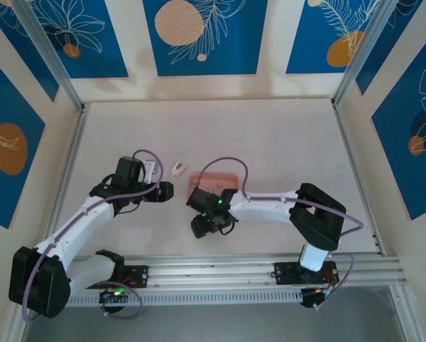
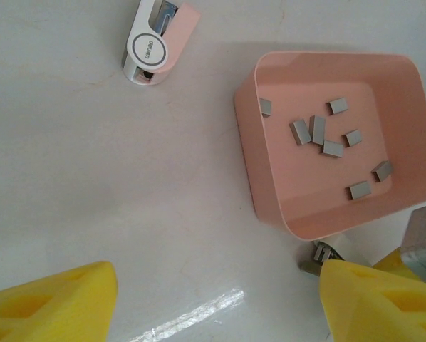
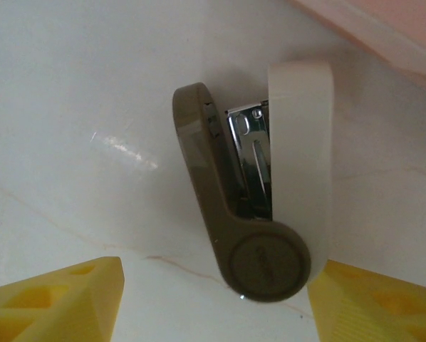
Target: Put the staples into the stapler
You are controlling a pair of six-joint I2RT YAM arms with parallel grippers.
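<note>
While the staples [image 2: 320, 130] lie in the tray [image 2: 259, 178] at two o'clock, left pincer [image 2: 216, 306] and right pincer [image 3: 213, 306] gape, stapler [image 3: 266, 263] seemingly unloaded.

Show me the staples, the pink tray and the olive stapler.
staples [image 2: 300, 132], left wrist view, on one grey strip.
pink tray [image 2: 257, 149], left wrist view, on its left wall.
olive stapler [image 3: 268, 262], right wrist view, on its round hinge.

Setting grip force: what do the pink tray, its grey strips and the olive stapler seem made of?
Tray: probably matte plastic, rounded moulded corners. Staples: likely metal, dull grey sheen. Olive stapler: smooth plastic shell, probably; mirror-bright metal channel inside.
</note>
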